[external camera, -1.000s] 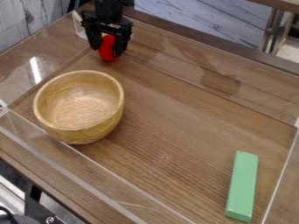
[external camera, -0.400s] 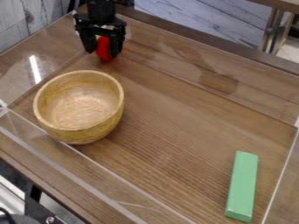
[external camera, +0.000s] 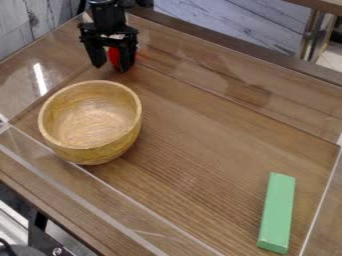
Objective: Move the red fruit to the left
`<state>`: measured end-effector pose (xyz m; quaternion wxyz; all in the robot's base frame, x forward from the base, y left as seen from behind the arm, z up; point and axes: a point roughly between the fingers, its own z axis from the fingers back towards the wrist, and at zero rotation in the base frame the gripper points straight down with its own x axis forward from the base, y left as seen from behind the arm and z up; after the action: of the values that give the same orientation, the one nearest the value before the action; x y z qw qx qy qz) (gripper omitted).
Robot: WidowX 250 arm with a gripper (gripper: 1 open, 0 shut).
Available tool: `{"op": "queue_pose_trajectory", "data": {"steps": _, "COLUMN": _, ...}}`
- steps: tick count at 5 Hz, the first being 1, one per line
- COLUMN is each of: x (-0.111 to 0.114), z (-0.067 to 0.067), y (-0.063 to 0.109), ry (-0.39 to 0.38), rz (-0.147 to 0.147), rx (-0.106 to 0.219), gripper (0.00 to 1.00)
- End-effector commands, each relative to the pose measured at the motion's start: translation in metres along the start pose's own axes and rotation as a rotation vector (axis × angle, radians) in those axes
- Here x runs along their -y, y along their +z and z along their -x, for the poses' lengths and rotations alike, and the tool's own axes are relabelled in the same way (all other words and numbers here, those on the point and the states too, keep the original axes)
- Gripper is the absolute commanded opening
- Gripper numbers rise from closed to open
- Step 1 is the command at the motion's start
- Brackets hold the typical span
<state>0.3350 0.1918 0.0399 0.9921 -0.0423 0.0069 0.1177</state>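
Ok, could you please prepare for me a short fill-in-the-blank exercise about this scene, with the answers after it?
The bowl is made of ____.
The flat block at the right side of the picture is coloured ____.
The gripper is over at the far end of the table, close to the small ____ fruit.

Missing words, in order: wood; green; red.

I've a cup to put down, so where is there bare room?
The broad tabletop between the wooden bowl and the green block is bare. It's crowded behind the bowl, by the red fruit and jaws.
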Motion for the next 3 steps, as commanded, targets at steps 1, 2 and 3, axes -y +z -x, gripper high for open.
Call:
{"op": "queue_pose_trajectory", "data": {"steps": 1, "x": -0.003, "z": 0.001, "y": 0.042, "ry": 0.013, "rz": -0.007, "rx": 0.092, "gripper": 1.0}}
{"op": "queue_pose_trajectory", "data": {"steps": 2, "x": -0.005, "z": 0.007, "y": 0.048, "ry": 0.024, "rz": 0.016, "rx": 0.095, "gripper": 1.0}}
{"op": "queue_pose_trajectory", "data": {"steps": 3, "x": -0.007, "z": 0.012, "y": 0.052, "ry": 0.031, "rz": 0.035, "rx": 0.095, "gripper": 1.0}}
